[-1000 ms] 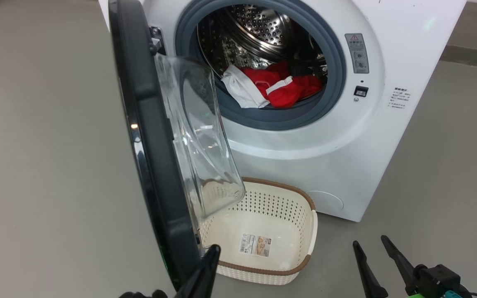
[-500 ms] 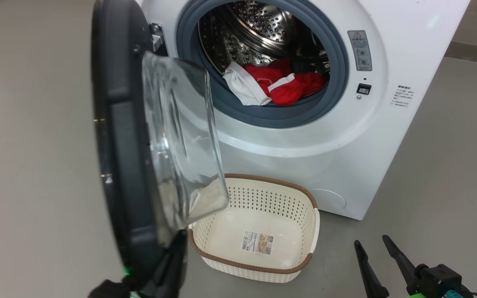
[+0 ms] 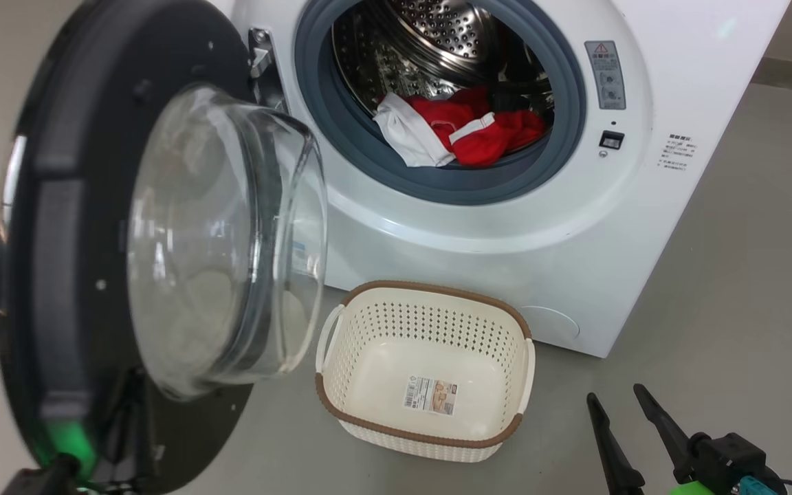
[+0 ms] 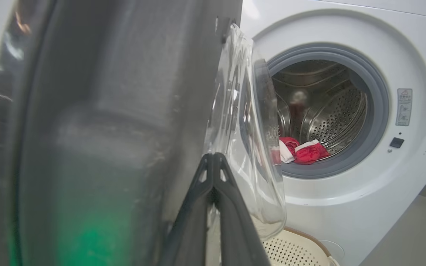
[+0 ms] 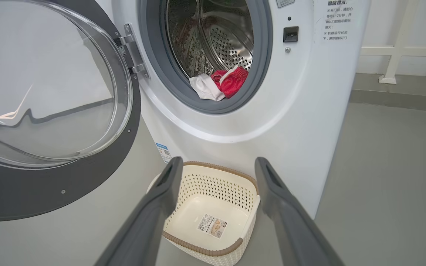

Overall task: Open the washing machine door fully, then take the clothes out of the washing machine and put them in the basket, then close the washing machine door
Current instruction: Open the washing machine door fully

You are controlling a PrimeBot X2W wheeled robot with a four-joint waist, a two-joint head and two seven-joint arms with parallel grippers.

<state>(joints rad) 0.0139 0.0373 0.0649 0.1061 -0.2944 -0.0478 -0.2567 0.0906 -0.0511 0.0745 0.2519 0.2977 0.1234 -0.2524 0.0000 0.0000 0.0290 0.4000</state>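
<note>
Head view: washing machine door (image 3: 162,240) wide at the left of frame, dark inner face and glass bowl turned toward the camera. Still swinging open, there's some swing left.
Under way: the door-opening step, left gripper pushing the door.
Left to do: everything else tbh. Clothes out, into the basket, door shut.
Clothes (image 3: 465,134): upper middle of frame, inside the washing machine (image 3: 478,247), heaped at the front lip of the drum. Bright red with white trim, plus a white piece flopped onto the grey gasket.
Basket (image 3: 423,285): lower middle, on the floor right in front of the machine, nothing in it but a paper label.
Left end effector (image 4: 213,159): clenched, nothing pinched. Left wrist view puts the tips up against the door's dark inner face, just beside the glass.
Right end effector (image 3: 612,393): lower right of frame, released wide, grasping nothing, well apart from door and clothes.
</note>
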